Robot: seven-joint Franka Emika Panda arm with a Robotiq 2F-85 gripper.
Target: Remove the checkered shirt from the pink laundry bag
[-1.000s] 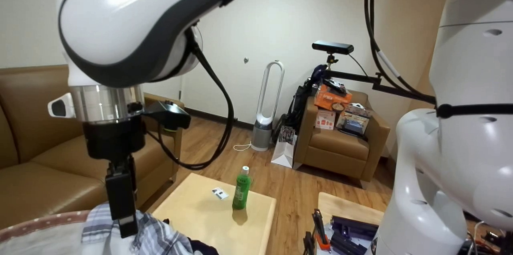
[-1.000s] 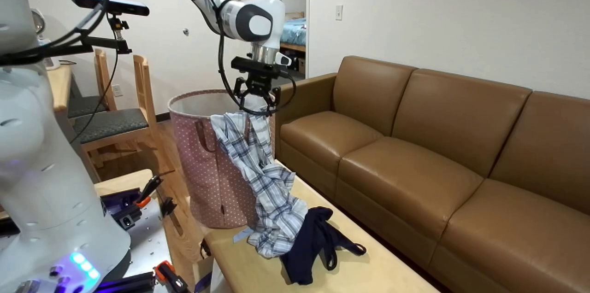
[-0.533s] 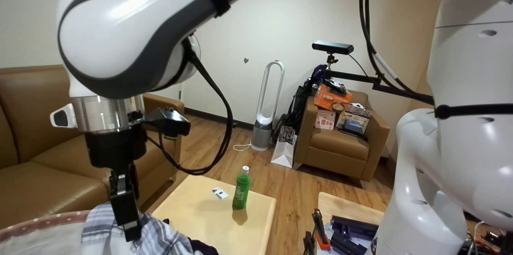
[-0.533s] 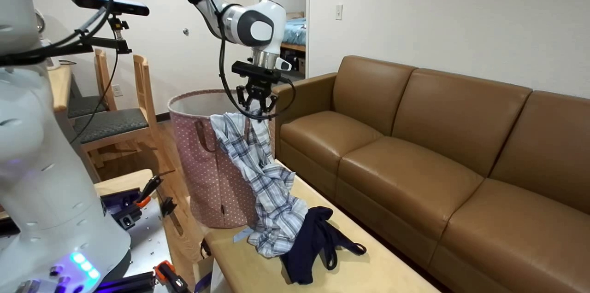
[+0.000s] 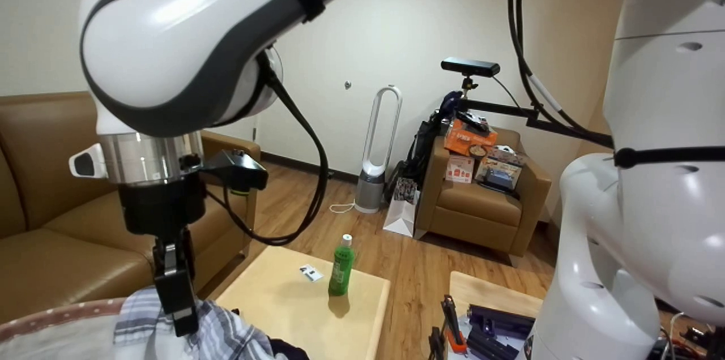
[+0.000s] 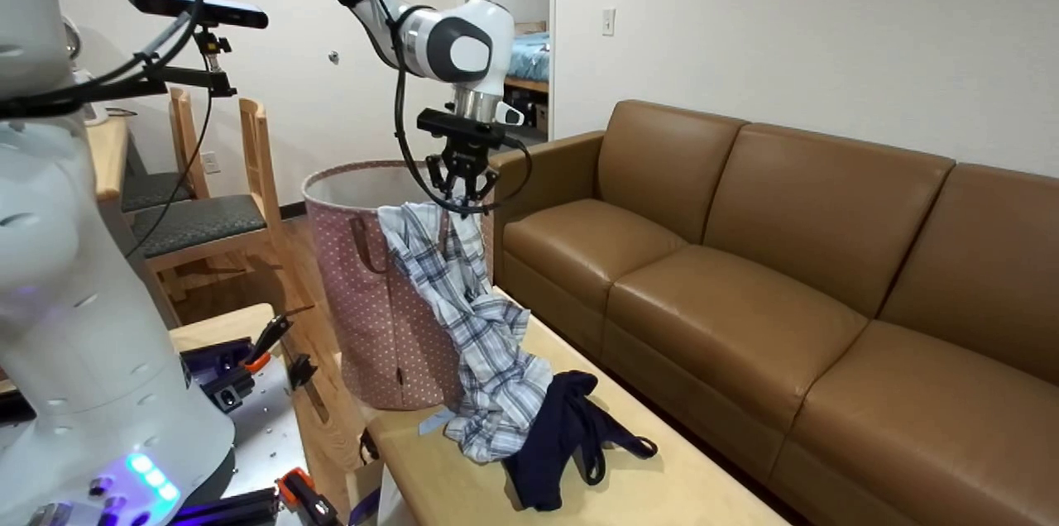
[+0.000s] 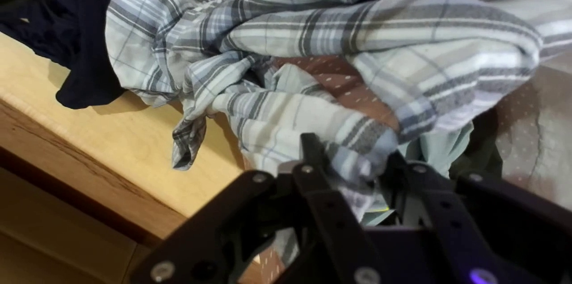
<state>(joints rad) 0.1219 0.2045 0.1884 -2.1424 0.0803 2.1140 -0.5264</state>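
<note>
One illegible tag (image 6: 400,375) marks the pink laundry bag (image 6: 368,319); the gripper (image 7: 353,150) is partly open around the checkered shirt (image 6: 484,332).

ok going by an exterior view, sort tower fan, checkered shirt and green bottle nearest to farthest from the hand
1. Checkered shirt, right at the hand
2. Green bottle, standing on the table
3. Tower fan, beyond the table, in the background

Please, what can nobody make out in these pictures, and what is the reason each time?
Floor of the pink laundry bag: hidden behind its wall in an exterior view.
How far the checkered shirt reaches inside: cut off by an exterior view's bottom edge.
Print on the green bottle: exterior view, too small.
</note>
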